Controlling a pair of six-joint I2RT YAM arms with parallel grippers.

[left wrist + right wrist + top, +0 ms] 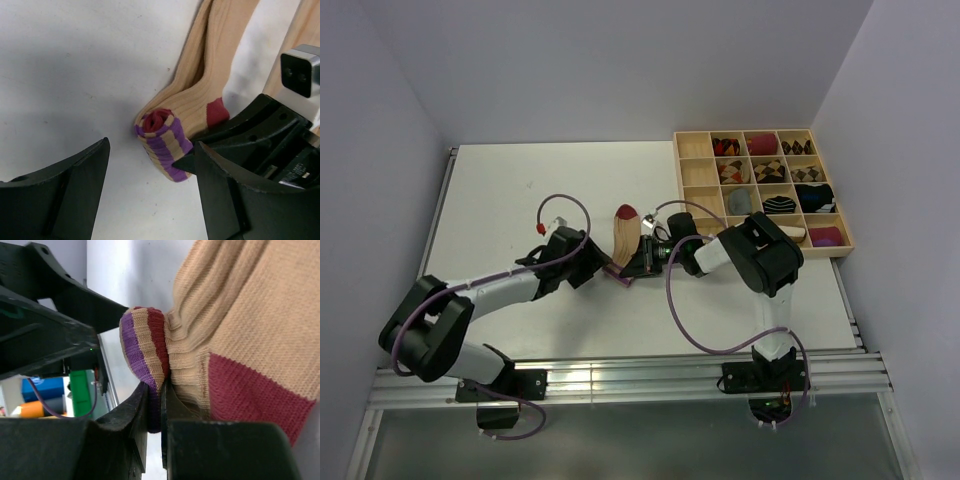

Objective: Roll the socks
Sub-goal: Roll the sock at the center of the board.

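The right pincer [154, 392] has its two black fingers pressed nearly together, clamped on the rolled end of a beige sock [240, 315]. That end is the cuff [142, 345], striped purple, beige and dark red, wound into a small tight roll. A dark-red heel patch [250, 390] sits just beside the roll. The left pincer [150, 150] faces it with its fingers spread wide apart, the roll lying just beyond the gap; whether either finger touches the fabric is hard to tell. Seen from above, the rest of the sock stretches flat away from the arms across the white table [520, 200], ending in a dark-red toe [626, 211]. A wooden tray [678, 190] of small compartments holding sock bundles stands at the far right.
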